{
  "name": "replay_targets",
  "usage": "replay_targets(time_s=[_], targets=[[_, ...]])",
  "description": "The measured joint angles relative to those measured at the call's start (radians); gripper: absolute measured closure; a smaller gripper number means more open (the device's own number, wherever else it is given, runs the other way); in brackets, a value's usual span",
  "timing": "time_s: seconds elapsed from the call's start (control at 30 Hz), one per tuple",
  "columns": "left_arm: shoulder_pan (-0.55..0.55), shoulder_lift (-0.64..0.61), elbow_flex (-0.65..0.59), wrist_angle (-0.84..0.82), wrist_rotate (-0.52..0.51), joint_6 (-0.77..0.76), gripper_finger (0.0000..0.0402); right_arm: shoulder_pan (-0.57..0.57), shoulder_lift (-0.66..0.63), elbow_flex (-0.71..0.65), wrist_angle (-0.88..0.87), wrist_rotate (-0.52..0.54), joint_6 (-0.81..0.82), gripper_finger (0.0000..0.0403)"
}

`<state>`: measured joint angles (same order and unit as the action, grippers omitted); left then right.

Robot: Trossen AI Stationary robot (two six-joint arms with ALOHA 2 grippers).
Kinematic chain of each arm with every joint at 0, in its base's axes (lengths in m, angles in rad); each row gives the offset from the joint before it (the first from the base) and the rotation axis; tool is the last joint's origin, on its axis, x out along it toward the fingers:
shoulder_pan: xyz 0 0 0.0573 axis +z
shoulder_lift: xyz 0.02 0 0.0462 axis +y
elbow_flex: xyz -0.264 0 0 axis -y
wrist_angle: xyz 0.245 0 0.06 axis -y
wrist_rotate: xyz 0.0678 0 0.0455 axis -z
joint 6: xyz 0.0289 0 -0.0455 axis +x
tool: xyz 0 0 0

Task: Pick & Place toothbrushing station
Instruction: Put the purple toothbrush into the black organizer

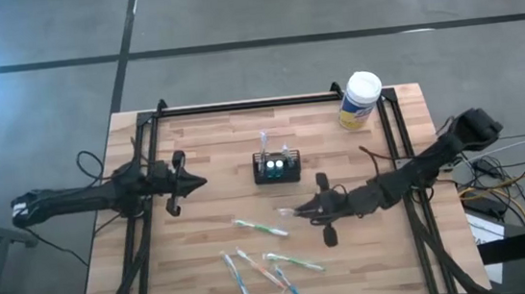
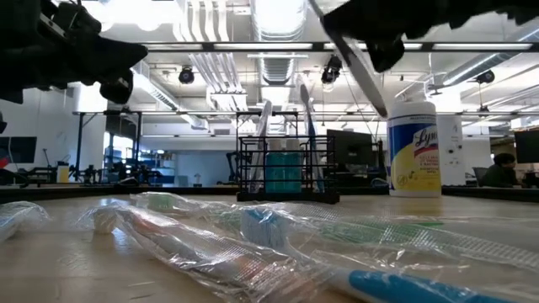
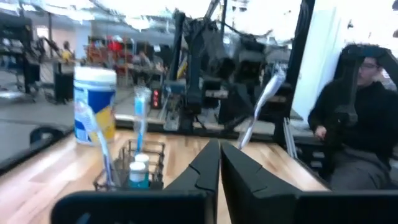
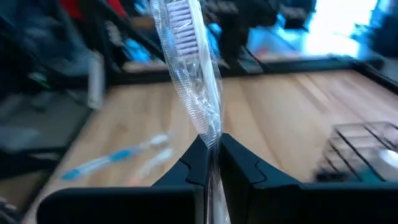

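My right gripper [image 1: 299,209] clamps a wrapped toothbrush [image 4: 189,81] just beside the holder [image 1: 276,168], w/ 2 brushes already in; approx 5 left. Left gripper [image 1: 198,182] closed, empty.

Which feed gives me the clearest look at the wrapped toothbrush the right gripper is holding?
The right wrist view: the wrapped toothbrush stands clamped between the right gripper fingers, bristles visible. The high view shows only its pale tip beyond the gripper; the low view shows it angled above the toothbrushing station; the left wrist view blurs it.
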<state>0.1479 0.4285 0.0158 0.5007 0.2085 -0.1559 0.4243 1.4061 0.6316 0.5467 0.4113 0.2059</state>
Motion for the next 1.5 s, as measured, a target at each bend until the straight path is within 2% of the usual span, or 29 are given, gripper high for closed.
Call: replay_targets(time_s=[0.17,0.4,0.53,0.63,0.93,1.17,1.37,1.5], targets=[[-0.036,0.093,0.073,0.002,-0.001,0.027,0.033,-0.057,0.033,-0.033,0.212,-0.151,-0.071,0.0385],[-0.07,0.255,0.19,0.029,0.008,0.082,0.0225,-0.109,0.057,-0.002,0.212,-0.2,-0.097,0.0385],[-0.076,0.339,0.254,0.078,0.043,0.131,0.0196,-0.142,0.075,0.026,0.208,-0.27,-0.111,0.0385],[-0.083,0.41,0.295,0.125,0.086,0.148,0.0194,-0.174,0.087,0.051,0.209,-0.34,-0.11,0.0385],[-0.123,0.625,0.429,0.186,0.114,0.159,0.0197,-0.233,0.139,0.093,0.211,-0.348,-0.12,0.0385],[-0.146,0.791,0.49,0.325,0.114,0.167,0.0197,-0.243,0.161,0.124,0.212,-0.391,-0.133,0.0385],[-0.152,0.886,0.561,0.329,0.119,0.156,0.0197,-0.253,0.155,0.131,0.216,-0.389,-0.157,0.0385],[-0.155,0.94,0.621,0.334,0.186,0.12,0.0197,-0.263,0.162,0.137,0.215,-0.389,-0.158,0.0385]])
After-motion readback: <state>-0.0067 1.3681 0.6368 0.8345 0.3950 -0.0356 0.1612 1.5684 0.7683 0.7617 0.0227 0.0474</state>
